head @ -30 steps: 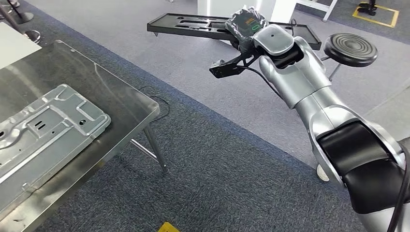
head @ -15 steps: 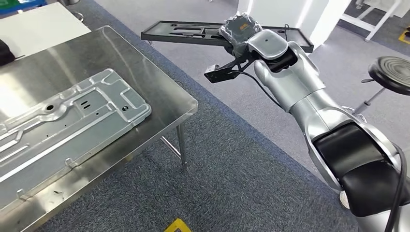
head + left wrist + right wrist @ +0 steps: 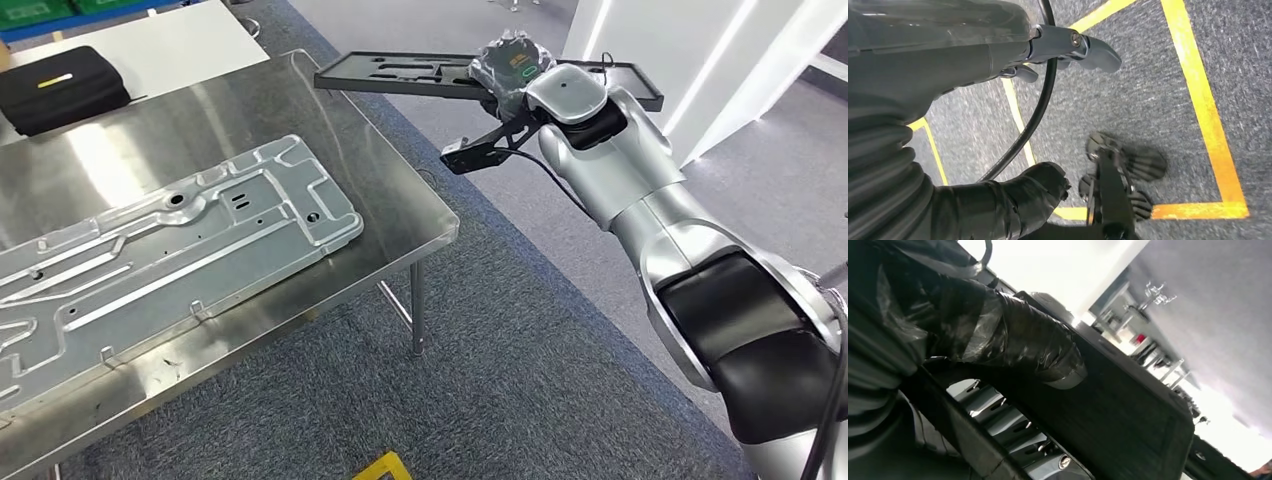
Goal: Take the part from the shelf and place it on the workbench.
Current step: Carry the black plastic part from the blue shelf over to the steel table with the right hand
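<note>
While aloft, part (image 3: 420,72) in right hand (image 3: 508,68)

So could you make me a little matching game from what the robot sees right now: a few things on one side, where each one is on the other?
Things:
1. black part
2. silver metal panel
3. black case
4. yellow marking

Places:
A. on the white table beyond the workbench
B. on the carpet
C. held in the right hand, above the floor
D. flat on the workbench

Pairs: 1-C, 2-D, 3-A, 4-B
</note>
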You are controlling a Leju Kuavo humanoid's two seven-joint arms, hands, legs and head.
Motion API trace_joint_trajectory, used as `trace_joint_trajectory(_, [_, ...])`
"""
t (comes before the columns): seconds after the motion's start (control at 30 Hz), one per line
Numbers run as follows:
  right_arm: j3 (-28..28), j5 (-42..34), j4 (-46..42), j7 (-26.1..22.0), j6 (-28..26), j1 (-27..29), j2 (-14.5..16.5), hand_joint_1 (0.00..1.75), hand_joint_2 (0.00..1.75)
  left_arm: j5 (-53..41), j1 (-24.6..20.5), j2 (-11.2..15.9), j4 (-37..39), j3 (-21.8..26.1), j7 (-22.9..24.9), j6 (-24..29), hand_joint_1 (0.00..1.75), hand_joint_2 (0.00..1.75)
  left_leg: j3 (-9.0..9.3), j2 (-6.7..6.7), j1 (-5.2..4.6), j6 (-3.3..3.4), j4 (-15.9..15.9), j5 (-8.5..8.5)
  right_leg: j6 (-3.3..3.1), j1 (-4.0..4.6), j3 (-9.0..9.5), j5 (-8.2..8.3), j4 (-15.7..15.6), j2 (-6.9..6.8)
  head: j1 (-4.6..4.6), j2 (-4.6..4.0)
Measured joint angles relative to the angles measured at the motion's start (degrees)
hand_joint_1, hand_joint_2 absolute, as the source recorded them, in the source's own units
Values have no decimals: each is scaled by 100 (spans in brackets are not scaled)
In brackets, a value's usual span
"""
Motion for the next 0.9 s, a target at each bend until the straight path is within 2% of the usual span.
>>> trace_joint_trajectory(0.03, [2, 0, 3, 1, 2, -6, -4, 175, 175, -1, -4, 0, 0, 0, 0, 0, 0, 175, -180, 96, 29, -35, 368, -150, 4, -2, 5, -10, 7, -73, 1, 0])
trace_joint_trajectory(0.07, [7, 0, 4, -1, 2, 0, -5, 175, 175, -1, -5, 1, 0, 0, 0, 1, 0, 175, -296, 135, 60, -69, 603, -207, 14, -7, 5, -26, 22, -141, 0, 0])
trace_joint_trajectory(0.1, [13, 0, 5, -3, 3, 10, -5, 175, 175, -1, -3, 3, 0, 0, 0, 1, 0, 175, -316, 158, 88, -102, 641, -163, 30, -16, 5, -45, 43, -206, 0, 0])
trace_joint_trajectory(0.13, [19, 0, 5, -5, 3, 18, -5, 175, 175, -1, -2, 7, 0, 1, 0, 2, 0, 175, -220, 186, 111, -132, 455, -24, 52, -29, 5, -69, 72, -274, 0, 0])
trace_joint_trajectory(0.2, [23, -1, 5, -7, 2, 20, -7, 175, 175, -4, -6, 16, 0, 2, -2, -3, 0, 175, 181, 360, 113, -158, -284, 299, 123, -38, -2, -138, 159, -392, -3, 0])
trace_joint_trajectory(0.23, [23, -3, 5, -7, 2, 13, -18, 175, 175, -7, -10, 19, 0, 2, -4, -11, 0, 175, 332, 431, 104, -131, -577, 387, 165, -24, -9, -176, 207, -446, 8, 0])
trace_joint_trajectory(0.27, [24, -8, 5, -7, 3, 6, -29, 175, 175, -9, -9, 19, 0, 2, -7, -19, 0, 175, 405, 472, 91, -88, -730, 409, 203, -3, -12, -203, 240, -493, 19, 0])
trace_joint_trajectory(0.33, [27, -15, -1, -10, 4, -3, -41, 175, 175, -12, -7, 17, 0, 3, -14, -31, 0, 175, 393, 384, 86, 13, -760, 397, 256, 25, -3, -225, 252, -585, 39, 0])
trace_joint_trajectory(0.37, [28, -18, -3, -12, 5, -5, -39, 175, 175, -13, -5, 17, 0, 4, -16, -34, 0, 175, 391, 325, 94, 52, -762, 405, 286, 12, 5, -245, 254, -580, 41, 0])
trace_joint_trajectory(0.43, [30, -22, -5, -15, 13, -15, -44, 175, 175, -14, -9, 16, 0, 6, -20, -43, 0, 175, 398, 211, 112, 121, -783, 429, 333, -32, -61, -416, 452, -366, 43, 0])
trace_joint_trajectory(0.5, [31, -39, -4, -25, 48, -28, -80, 175, 175, -15, -20, 16, 0, 10, -25, -52, 0, 175, 397, 91, 109, 172, -791, 442, 350, -56, -351, -763, 1082, -68, 43, 0])
trace_joint_trajectory(0.53, [32, -55, -2, -37, 76, -30, -105, 175, 175, -15, -25, 16, 0, 13, -28, -57, 0, 175, 395, 24, 98, 188, -790, 445, 347, -52, -551, -924, 1479, -1, 44, 0])
trace_joint_trajectory(0.6, [39, -90, 1, -75, 127, -22, -151, 175, 175, -16, -23, 15, 0, 25, -32, -61, 0, 175, 393, -109, 74, 202, -787, 448, 329, -43, -830, -1033, 1973, 43, 44, 0])
trace_joint_trajectory(0.63, [42, -102, 1, -89, 141, -19, -162, 175, 175, -16, -19, 15, 0, 30, -33, -61, 0, 175, 393, -149, 66, 204, -786, 449, 319, -41, -881, -1018, 2045, 47, 44, 0])
trace_joint_trajectory(0.7, [45, -116, 1, -104, 151, -18, -174, 175, 175, -17, -16, 16, 0, 38, -33, -61, 0, 175, 395, -181, 61, 204, -786, 449, 306, -37, -878, -957, 2009, 49, 44, 0])
trace_joint_trajectory(0.77, [50, -143, -4, -120, 165, -23, -199, 175, 175, -22, -15, 16, 0, 55, -33, -57, 0, 175, 398, -235, 51, 205, -784, 450, 275, -23, -784, -786, 1777, 61, 44, 0])
trace_joint_trajectory(0.83, [71, -219, -35, -129, 182, -82, -283, 175, 175, -52, -23, 3, 0, 95, -28, -39, 0, 175, 377, -406, 48, 182, -780, 466, 142, 10, -427, -397, 944, 288, 45, 0])
trace_joint_trajectory(0.9, [100, -294, -66, -129, 196, -145, -365, 175, 175, -88, -20, -10, 0, 137, -23, -20, 0, 175, 349, -597, 75, 126, -795, 494, 26, 50, -140, -153, 298, 443, 55, 0])
